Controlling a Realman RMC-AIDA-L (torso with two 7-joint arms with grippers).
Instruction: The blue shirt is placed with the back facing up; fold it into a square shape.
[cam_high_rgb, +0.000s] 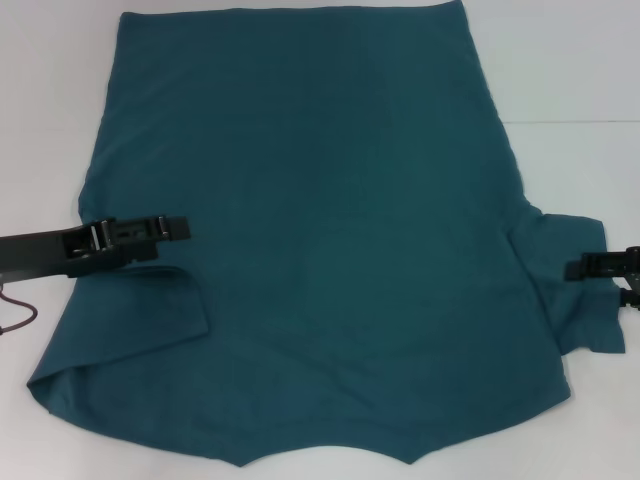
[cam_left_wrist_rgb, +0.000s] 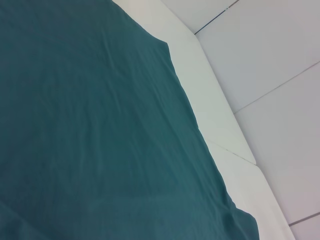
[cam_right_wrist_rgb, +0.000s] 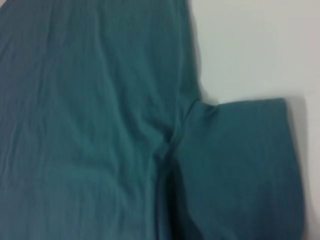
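Observation:
The blue shirt (cam_high_rgb: 320, 230) lies flat on the white table (cam_high_rgb: 560, 60), plain side up, with its hem at the far end. Its left sleeve (cam_high_rgb: 150, 310) is folded in onto the body. Its right sleeve (cam_high_rgb: 575, 300) still sticks out sideways. My left gripper (cam_high_rgb: 180, 229) reaches in from the left, over the shirt's left edge just beyond the folded sleeve. My right gripper (cam_high_rgb: 572, 268) is at the right edge, over the right sleeve. The left wrist view shows the shirt body (cam_left_wrist_rgb: 100, 125). The right wrist view shows the shirt body (cam_right_wrist_rgb: 90, 125) and the right sleeve (cam_right_wrist_rgb: 240, 165).
Bare white table surrounds the shirt on the left (cam_high_rgb: 40, 120) and right. The table's edge (cam_left_wrist_rgb: 225, 125) and a pale tiled floor (cam_left_wrist_rgb: 280, 60) beyond it show in the left wrist view. A thin cable (cam_high_rgb: 20, 310) hangs under my left arm.

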